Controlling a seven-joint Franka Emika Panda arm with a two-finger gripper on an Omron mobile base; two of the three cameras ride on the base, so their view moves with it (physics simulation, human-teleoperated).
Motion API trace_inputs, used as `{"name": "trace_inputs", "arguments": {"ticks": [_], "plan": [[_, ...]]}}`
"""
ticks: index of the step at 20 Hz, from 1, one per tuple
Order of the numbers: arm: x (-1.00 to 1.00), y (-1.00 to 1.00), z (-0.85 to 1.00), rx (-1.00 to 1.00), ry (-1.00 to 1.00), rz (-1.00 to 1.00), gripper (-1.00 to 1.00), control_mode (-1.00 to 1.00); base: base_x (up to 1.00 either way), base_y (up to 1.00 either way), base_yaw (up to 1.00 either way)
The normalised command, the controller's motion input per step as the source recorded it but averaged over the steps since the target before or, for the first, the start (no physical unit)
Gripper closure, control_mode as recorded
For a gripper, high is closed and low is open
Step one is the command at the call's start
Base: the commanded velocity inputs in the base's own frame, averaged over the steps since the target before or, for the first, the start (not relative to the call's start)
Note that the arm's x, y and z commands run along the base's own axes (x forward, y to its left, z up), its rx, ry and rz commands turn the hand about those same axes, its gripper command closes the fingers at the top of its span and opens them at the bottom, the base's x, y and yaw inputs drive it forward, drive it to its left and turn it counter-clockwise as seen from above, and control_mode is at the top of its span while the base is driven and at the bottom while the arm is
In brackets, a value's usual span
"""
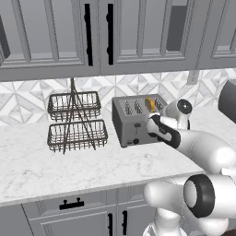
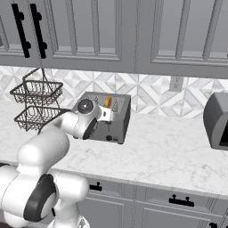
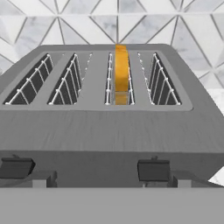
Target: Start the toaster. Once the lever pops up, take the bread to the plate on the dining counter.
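The toaster sat on the white marble table near the tiled wall, just right of a wire basket rack. It was a grey metal box with four slots on top. The bread stood on its edge in the third slot from the left in the hand view, and its golden top poked up above the slot. The tool was right up against the front of the toaster. Its two dark tips were spread wide apart and held nothing. Two black levers showed on the front, and the right lever sat under the slots with the bread, so that looked like the one to push down. The lever was small and stiff, so a tip would need to land square on top of it or it could slip off. The toaster looked heavy enough to stay put under a gentle push. The bread looked light, thin and dry, so it might crumble if squeezed hard. The best place to grab it seemed to be the top edge sticking out, with one tip on each flat side. The metal walls of the slot were close beside it, so there was little room. No brand, label or writing could be read on the toaster or anywhere else. A dark box sat far off to the right on the table.
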Motion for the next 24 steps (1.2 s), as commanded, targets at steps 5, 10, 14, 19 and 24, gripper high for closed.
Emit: {"name": "trace_inputs", "arguments": {"ticks": [5, 10, 14, 19, 24], "plan": [[0.16, 0.00, -0.19, 0.00, 0.00, 0.00, -1.00, -1.00, 0.00, 0.00, 0.00], [0.11, 0.00, -0.21, 0.00, 0.00, 0.00, -1.00, -1.00, 0.00, 0.00, 0.00], [0.01, 0.00, -0.16, 0.00, 0.04, 0.00, -1.00, -1.00, 0.00, 0.00, 0.00], [0.00, 0.00, -0.18, 0.00, 0.05, 0.00, -1.00, -1.00, 0.00, 0.00, 0.00], [0.00, 0.00, -0.16, 0.00, 0.06, 0.00, -1.00, -1.00, 0.00, 0.00, 0.00]]}}
